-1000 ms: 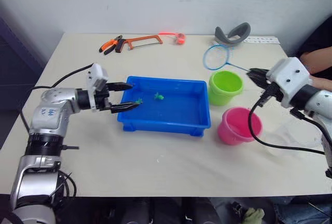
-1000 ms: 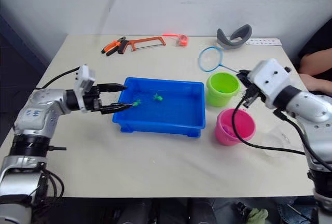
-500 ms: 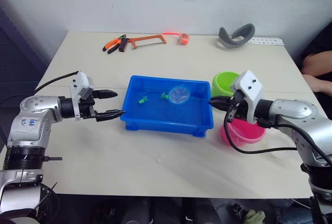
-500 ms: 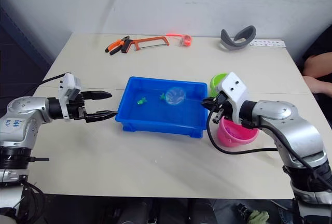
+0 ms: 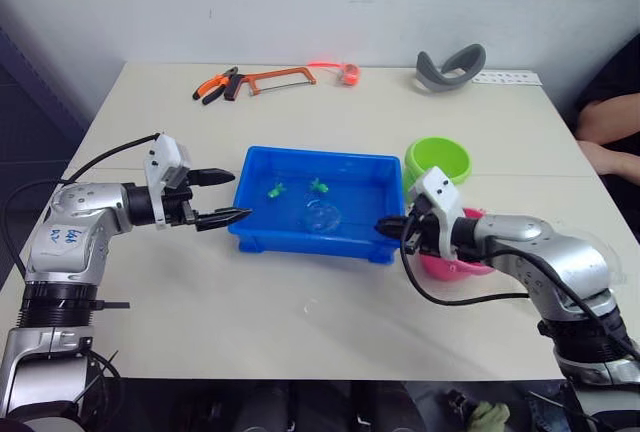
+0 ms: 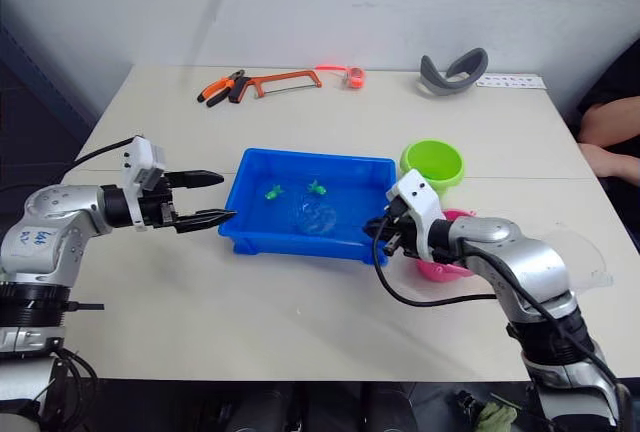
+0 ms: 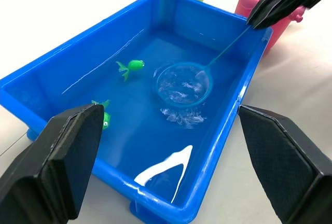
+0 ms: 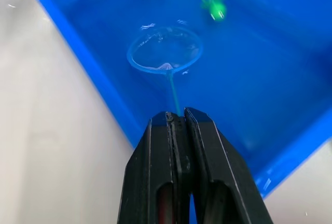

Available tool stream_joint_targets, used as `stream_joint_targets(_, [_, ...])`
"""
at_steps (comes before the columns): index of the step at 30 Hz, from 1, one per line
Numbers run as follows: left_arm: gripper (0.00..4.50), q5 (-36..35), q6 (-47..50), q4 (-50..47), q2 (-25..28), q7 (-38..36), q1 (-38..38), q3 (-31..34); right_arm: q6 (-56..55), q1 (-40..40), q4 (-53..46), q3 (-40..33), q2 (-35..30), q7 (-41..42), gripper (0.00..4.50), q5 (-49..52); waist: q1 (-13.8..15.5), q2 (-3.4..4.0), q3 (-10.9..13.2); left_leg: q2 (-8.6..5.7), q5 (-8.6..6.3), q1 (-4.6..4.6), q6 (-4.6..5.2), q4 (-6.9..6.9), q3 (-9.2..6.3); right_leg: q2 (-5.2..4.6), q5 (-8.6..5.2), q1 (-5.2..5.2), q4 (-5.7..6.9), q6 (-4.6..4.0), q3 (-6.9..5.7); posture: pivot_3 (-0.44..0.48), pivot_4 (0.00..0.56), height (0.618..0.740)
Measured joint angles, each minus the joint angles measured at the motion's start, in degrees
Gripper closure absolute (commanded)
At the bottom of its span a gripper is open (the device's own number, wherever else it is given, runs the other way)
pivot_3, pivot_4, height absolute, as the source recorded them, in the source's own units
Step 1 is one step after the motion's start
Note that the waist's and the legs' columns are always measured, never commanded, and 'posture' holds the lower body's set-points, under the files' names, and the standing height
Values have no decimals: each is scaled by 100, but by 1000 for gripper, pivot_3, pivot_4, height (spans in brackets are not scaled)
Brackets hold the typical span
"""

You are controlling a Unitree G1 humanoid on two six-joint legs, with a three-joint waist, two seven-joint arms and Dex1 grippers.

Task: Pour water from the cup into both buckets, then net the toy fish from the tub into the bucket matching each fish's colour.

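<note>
The blue tub (image 5: 318, 156) holds water and two green toy fish (image 5: 275, 191) (image 5: 320, 187) near its far side. The net's light-blue hoop (image 5: 321, 217) is dipped in the water at the tub's middle, just on the near side of the fish. My right gripper (image 5: 383, 225) is shut on the net's handle over the tub's front right corner. My left gripper (image 5: 238, 194) stands open at the tub's left end, holding nothing. The green bucket (image 5: 437, 160) stands behind the tub's right end. The pink bucket (image 5: 445, 268) sits partly hidden behind my right arm. The clear cup (image 6: 585, 252) is at the far right.
Orange pliers (image 5: 213, 87), a hacksaw (image 5: 275, 77), a grey curved band (image 5: 450, 62) and a white strip (image 5: 505, 78) lie along the table's far edge. A person's arm (image 5: 605, 117) rests at the right edge.
My right gripper drew the net toward the tub's front and lowered the hoop into the water. My left gripper edged closer to the tub's left end.
</note>
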Motion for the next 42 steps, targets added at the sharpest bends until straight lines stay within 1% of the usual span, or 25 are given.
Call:
stream_joint_targets(4, [21,1,-3,0,-41,8,-94,-5,-205,-289,611,30,306,-173,4500,-253,-2,0,0,0,0,0,0,-1,3,4,0,-2,1,0,-2,0,150,740])
stream_joint_targets(10, [21,2,-5,1,-103,43,-118,-12,-355,-502,1057,-46,670,-387,4500,-391,-12,0,0,0,-1,-1,-1,-3,4,4,0,-4,1,0,-2,0,150,740])
stream_joint_targets(14, [21,2,-9,1,-111,47,-144,-14,-334,-570,998,-238,742,-394,4500,-343,-1,0,0,0,-1,-2,-1,-4,3,4,0,-4,0,0,-1,0,150,740])
stream_joint_targets(20, [21,3,-30,2,-252,49,-150,-25,-76,-398,393,-656,735,-398,4500,-31,5,0,0,1,-1,-2,-2,-5,2,2,0,-4,-1,0,1,0,150,740])
stream_joint_targets(24, [21,4,-35,22,-414,46,-212,-131,135,-122,-102,-799,605,-404,4500,145,11,0,0,0,-1,-3,-2,-5,3,2,0,-4,-1,0,2,0,150,740])
stream_joint_targets(29, [21,-9,-36,80,-788,32,-592,-287,300,161,-847,-1170,341,-432,4500,410,22,0,0,-2,-1,-3,-1,-5,3,5,0,-4,-1,0,2,0,150,740])
stream_joint_targets(34, [21,-11,-79,317,-1255,-58,-935,-518,300,458,-1512,-1875,40,-578,4500,635,28,0,0,-3,-1,-3,-1,-5,6,10,0,-3,-2,0,1,0,150,740])
stream_joint_targets(39, [21,2,-214,573,-1464,-155,-1179,-638,299,565,-1822,-2513,-304,-772,4500,704,27,0,0,-2,-1,-2,-1,-5,6,10,0,-3,-2,0,2,0,150,740])
stream_joint_targets(42, [21,35,-369,791,-1604,-247,-1349,-681,295,770,-1864,-2843,-694,-780,4500,695,31,0,0,-3,-1,-2,-1,-5,8,11,0,-2,-3,0,0,0,150,740])
